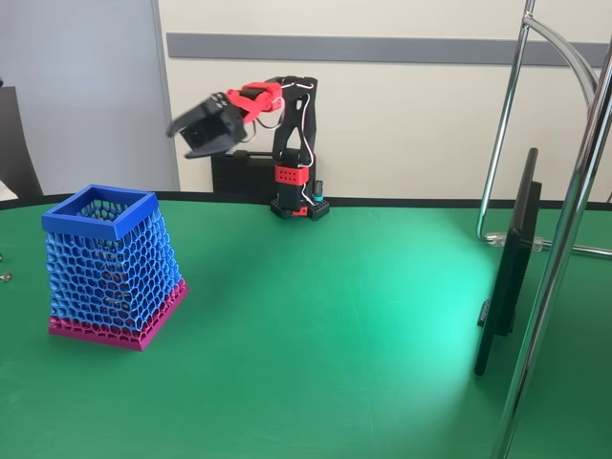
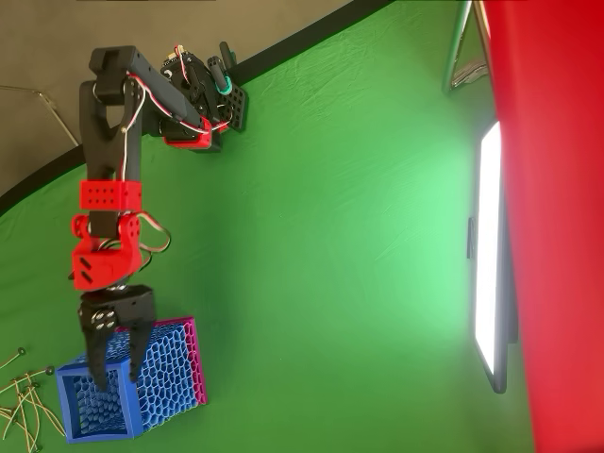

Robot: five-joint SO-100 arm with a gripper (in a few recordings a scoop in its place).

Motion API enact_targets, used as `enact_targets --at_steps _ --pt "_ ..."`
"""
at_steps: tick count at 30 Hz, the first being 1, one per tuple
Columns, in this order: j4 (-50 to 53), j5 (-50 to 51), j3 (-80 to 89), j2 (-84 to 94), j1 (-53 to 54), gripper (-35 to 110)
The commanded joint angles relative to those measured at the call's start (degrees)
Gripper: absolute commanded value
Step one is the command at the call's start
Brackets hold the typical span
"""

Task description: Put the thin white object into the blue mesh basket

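Observation:
The blue mesh basket (image 1: 96, 222) with its pink base band stands on the green table at the left in the fixed view. From overhead the basket (image 2: 170, 373) sits at the lower left. My black gripper (image 2: 113, 377) hangs open short of the basket's mouth with nothing between its fingers. In the fixed view the gripper (image 1: 182, 142) is raised well above the table, up and to the right of the basket. Several thin white sticks with small knobs (image 2: 24, 408) lie loose on the table left of the basket. I cannot tell whether a thin white object lies inside the mesh.
The arm's base (image 1: 298, 206) stands at the table's far edge. A dark monitor (image 1: 512, 268) stands upright at the right, beside chrome stand tubes (image 1: 574, 191). A red surface (image 2: 557, 189) covers the right edge of the overhead view.

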Motion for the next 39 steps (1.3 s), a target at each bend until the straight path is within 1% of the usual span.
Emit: enact_targets --at_steps 1,6,17,31,39 --pt "-1.23 -4.13 3.87 6.15 -3.60 20" --pt "-1.23 -10.90 13.10 12.57 -10.20 20" --pt "0.18 -22.06 27.60 23.73 -18.98 18" --pt "3.52 -33.66 52.56 47.90 -21.97 15" --pt "10.02 -36.39 62.58 62.31 -21.97 11"
